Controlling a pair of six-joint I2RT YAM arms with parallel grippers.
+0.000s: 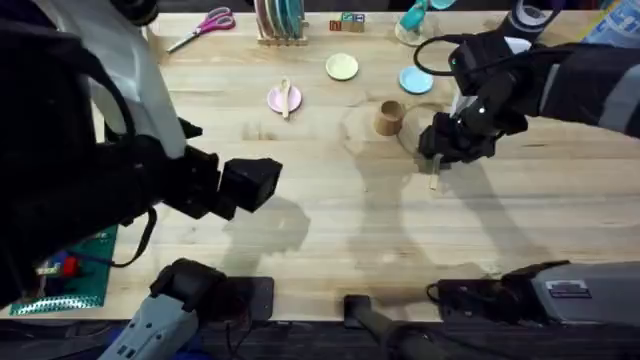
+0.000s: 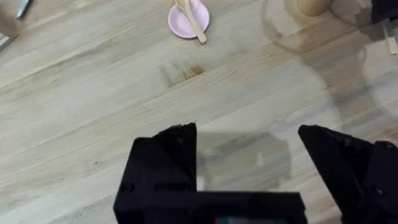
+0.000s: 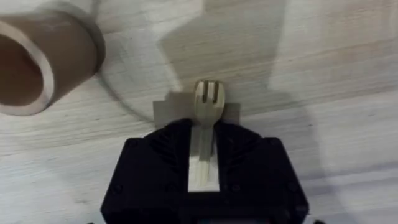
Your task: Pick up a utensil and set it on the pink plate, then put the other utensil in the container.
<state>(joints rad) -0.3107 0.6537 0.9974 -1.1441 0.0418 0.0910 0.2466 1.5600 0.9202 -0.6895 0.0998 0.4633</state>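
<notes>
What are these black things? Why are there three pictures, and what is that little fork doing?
They are two robot arms at a wooden table. One picture looks down from above. The other two come from little cameras on each arm's wrist. The right claw is shut on a small wooden fork, next to a brown cup. The left claw is open and holds nothing. Farther off, a wooden spoon lies on a pink plate. There are also yellow and blue plates and scissors.
</notes>
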